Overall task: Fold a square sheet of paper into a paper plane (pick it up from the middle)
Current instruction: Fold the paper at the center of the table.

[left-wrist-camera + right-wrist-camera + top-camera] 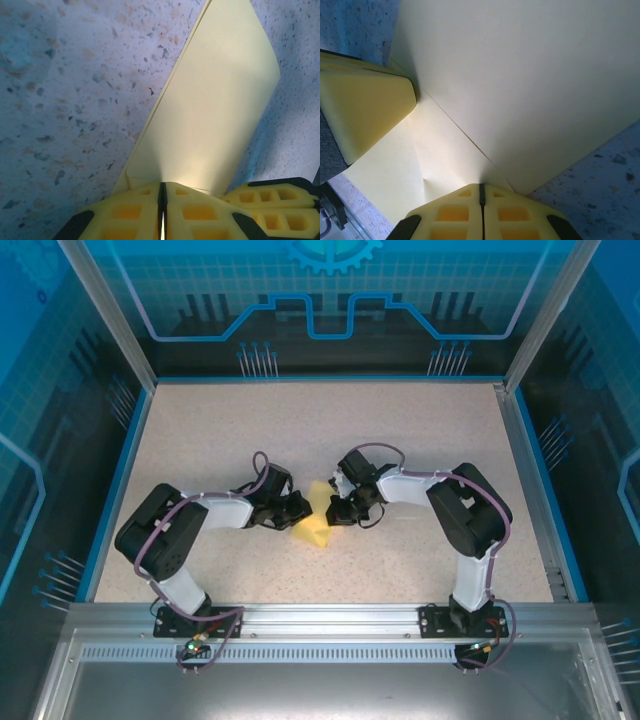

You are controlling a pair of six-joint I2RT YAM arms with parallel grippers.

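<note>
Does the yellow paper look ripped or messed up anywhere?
No, nothing stands out. The sheet of paper is partly folded, with a straight crease and no tears that I can see. The left end effector and the right end effector each pinch an edge of it, mid-table.

Sheet of paper [316, 529] near table [200, 440] centre, slightly toward front edge, between two grippers. Left gripper [293, 512] at sheet's left edge, right gripper [338, 510] at right edge, tips facing, near each other. Sheet pinched in both.
</note>
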